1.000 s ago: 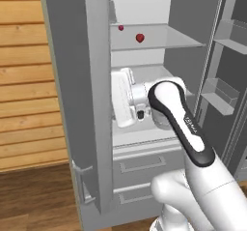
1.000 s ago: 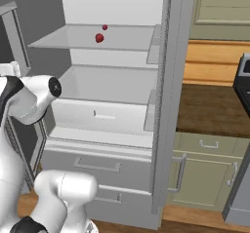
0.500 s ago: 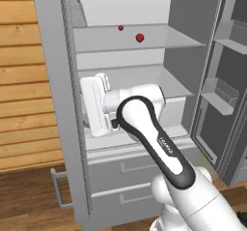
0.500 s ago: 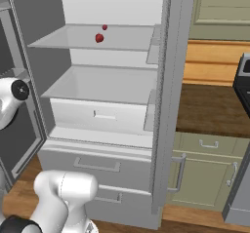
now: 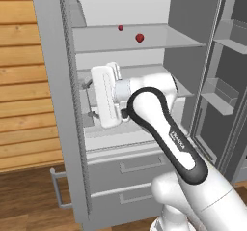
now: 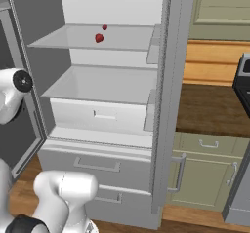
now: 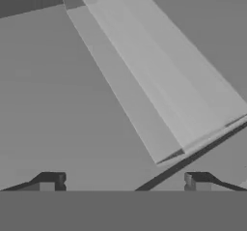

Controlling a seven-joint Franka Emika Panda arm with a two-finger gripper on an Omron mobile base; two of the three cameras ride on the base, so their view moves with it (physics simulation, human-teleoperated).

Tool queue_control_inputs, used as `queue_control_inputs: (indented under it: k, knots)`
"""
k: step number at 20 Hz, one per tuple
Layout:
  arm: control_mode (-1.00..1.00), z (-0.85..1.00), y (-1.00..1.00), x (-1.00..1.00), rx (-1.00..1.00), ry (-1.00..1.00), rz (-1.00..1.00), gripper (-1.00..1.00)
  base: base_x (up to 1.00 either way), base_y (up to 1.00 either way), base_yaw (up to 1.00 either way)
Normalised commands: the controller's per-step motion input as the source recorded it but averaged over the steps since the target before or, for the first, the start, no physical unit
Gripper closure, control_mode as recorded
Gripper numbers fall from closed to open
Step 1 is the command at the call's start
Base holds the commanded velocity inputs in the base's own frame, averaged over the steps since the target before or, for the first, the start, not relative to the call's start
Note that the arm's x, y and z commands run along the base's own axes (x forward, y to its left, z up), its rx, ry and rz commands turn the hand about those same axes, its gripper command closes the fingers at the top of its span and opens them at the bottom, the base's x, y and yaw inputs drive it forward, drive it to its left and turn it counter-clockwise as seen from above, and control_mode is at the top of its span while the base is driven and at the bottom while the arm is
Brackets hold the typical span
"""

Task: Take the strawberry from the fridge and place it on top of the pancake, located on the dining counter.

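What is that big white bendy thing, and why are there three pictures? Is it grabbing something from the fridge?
The white bendy thing is a robot arm. At its end is a gripper, like a hand with just two fingers. Two pictures come from cameras riding on the robot's base, one behind the arm on its left, one on its right, so you see the same open fridge from two sides. The grey picture comes from a little camera on the hand itself; the two dark bits at the bottom are its fingertips, spread wide apart with nothing between them. So it holds nothing right now. The hand is down by the fridge's open left door, below the upper glass shelf. On that shelf sits a small red strawberry, with another small dark red thing behind it. The strawberry is what the robot has to fetch.
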Motion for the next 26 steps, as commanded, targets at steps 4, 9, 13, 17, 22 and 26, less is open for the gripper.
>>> queue_control_inputs:
  k: [4,9,13,17,22,26]
  knots:
    - [-1.0,0.05,-1.0,-0.12,-0.03,0.0,-0.01,-1.0,0.0,0.0,0.0]
    - [-1.0,0.0,-1.0,-0.33,-0.26,0.02,0.0,-1.0,0.0,0.0,0.0]
    - [-1.0,-0.1,-1.0,-0.36,-0.5,0.1,0.05,-1.0,0.0,0.0,0.0]
    - [-1.0,-0.37,-0.93,-0.29,-0.64,0.25,0.15,-1.0,0.0,0.0,0.0]
    - [-1.0,-0.63,-0.59,-0.34,-0.51,0.22,0.15,-1.0,0.0,0.0,0.0]
    - [-1.0,-0.02,0.03,-0.02,0.0,0.03,0.07,-1.0,0.0,0.0,0.0]
